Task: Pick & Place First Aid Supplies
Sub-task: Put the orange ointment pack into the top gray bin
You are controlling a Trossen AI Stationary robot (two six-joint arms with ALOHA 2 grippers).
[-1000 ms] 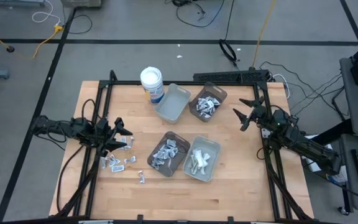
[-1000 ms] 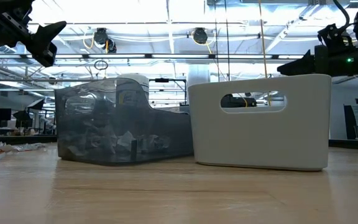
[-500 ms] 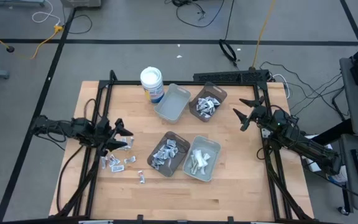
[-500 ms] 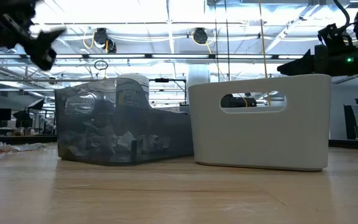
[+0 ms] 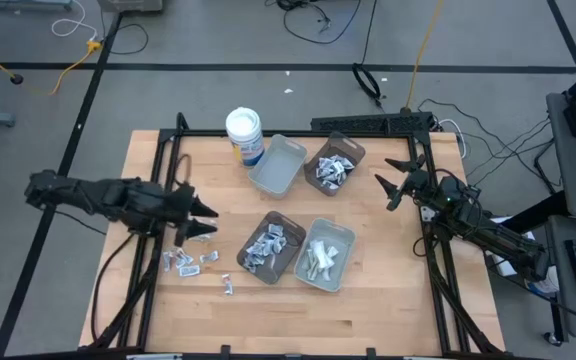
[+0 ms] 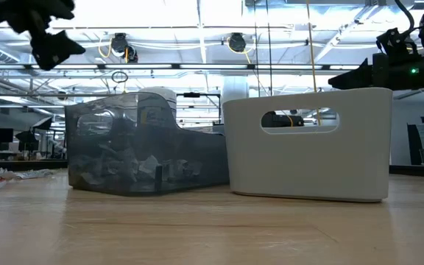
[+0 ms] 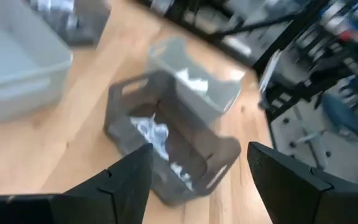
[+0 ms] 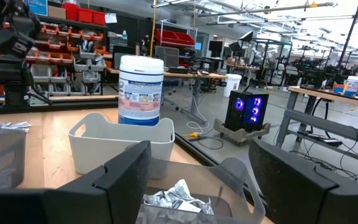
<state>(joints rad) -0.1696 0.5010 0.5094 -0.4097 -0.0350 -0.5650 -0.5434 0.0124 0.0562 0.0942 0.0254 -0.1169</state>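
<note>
My left gripper (image 5: 206, 221) hovers open over the table's left half, beside the near brown tray (image 5: 271, 246). Nothing sits between its fingers in the left wrist view (image 7: 201, 152). A few loose first aid packets (image 5: 193, 262) lie flat on the wood just near of it. More packets fill the near brown tray, the near grey tray (image 5: 325, 255) and the far brown tray (image 5: 334, 166). My right gripper (image 5: 390, 186) waits open at the table's right side, to the right of the far brown tray.
An empty grey tray (image 5: 278, 165) stands at the far middle, with a white round tub with a blue label (image 5: 245, 134) by its left end. Black frame rails run along both table sides. Bare wood stretches along the near edge.
My left gripper has dipped and shifted slightly toward the table's right, toward the near brown tray, with its arm lifting off its low pose. It has stayed open. The loose packets have kept their places.
</note>
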